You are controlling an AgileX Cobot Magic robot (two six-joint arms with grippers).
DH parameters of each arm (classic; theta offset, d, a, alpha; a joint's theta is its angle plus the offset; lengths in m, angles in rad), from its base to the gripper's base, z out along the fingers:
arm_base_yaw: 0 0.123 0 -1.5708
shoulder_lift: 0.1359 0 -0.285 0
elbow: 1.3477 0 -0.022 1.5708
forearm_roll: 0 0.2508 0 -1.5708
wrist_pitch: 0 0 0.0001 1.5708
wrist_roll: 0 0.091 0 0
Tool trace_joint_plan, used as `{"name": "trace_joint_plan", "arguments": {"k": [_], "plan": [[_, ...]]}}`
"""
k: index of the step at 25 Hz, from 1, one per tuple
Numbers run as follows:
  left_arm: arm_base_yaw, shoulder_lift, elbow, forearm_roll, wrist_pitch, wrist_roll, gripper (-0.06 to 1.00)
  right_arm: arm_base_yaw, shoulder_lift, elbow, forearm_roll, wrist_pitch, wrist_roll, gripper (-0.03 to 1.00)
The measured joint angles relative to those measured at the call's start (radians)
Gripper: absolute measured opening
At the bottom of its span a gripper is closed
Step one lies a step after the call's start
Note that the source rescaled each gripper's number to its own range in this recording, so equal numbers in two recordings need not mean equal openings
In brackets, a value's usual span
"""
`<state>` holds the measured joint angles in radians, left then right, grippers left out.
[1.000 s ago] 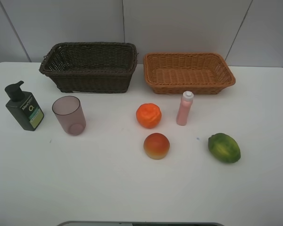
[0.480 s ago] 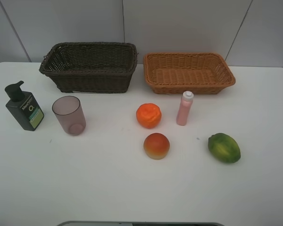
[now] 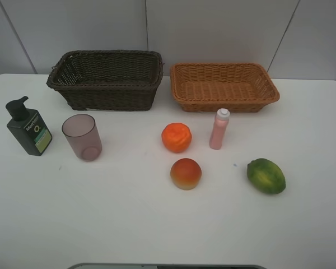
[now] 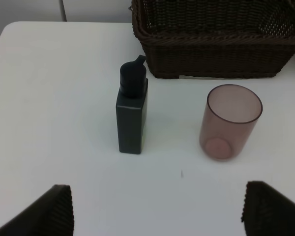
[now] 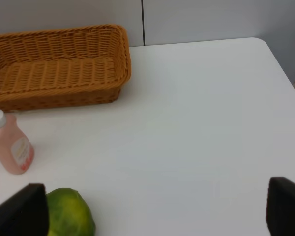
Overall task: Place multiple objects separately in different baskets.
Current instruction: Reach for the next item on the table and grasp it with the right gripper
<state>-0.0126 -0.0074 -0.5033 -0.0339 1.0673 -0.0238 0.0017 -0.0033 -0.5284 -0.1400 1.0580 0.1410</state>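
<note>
White table [image 3: 157, 224]: nothing moved vs 1 s ago, so sorting not begun. Pump bottle [image 3: 29, 130], cup [image 3: 82, 137], orange [image 3: 176, 138], peach [image 3: 185, 174], pink bottle [image 3: 219, 130] & green fruit [image 3: 265, 176] sit before dark basket [image 3: 106, 96] & tan basket [image 3: 224, 104], both empty. Left gripper [image 4: 157, 216] & right gripper [image 5: 157, 211]: jaws wide apart, holding nothing

Right wrist cam's giving me the light tan basket [image 5: 64, 69] on the white table [image 5: 201, 123], the pink white-capped bottle [image 5: 10, 147] standing just off its long side, the green fruit [image 5: 69, 214] farther out from the basket, and my right gripper [image 5: 152, 211] spread wide.
</note>
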Motion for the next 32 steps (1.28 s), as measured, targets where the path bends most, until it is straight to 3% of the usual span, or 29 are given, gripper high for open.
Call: {"name": "trace_joint_plan", "arguments": {"k": [15, 24, 32], "plan": [[0.0, 0.0, 0.0, 0.0, 0.0, 0.0, 0.89, 0.0, 0.043, -0.001, 0.001, 0.0, 0.0, 0.88], [0.0, 0.0, 0.0, 0.0, 0.0, 0.0, 0.89, 0.0, 0.557, -0.231, 0.034, 0.0, 0.0, 0.88], [0.0, 0.0, 0.0, 0.0, 0.0, 0.0, 0.89, 0.0, 0.978, -0.385, 0.041, -0.117, 0.0, 0.88]]}}
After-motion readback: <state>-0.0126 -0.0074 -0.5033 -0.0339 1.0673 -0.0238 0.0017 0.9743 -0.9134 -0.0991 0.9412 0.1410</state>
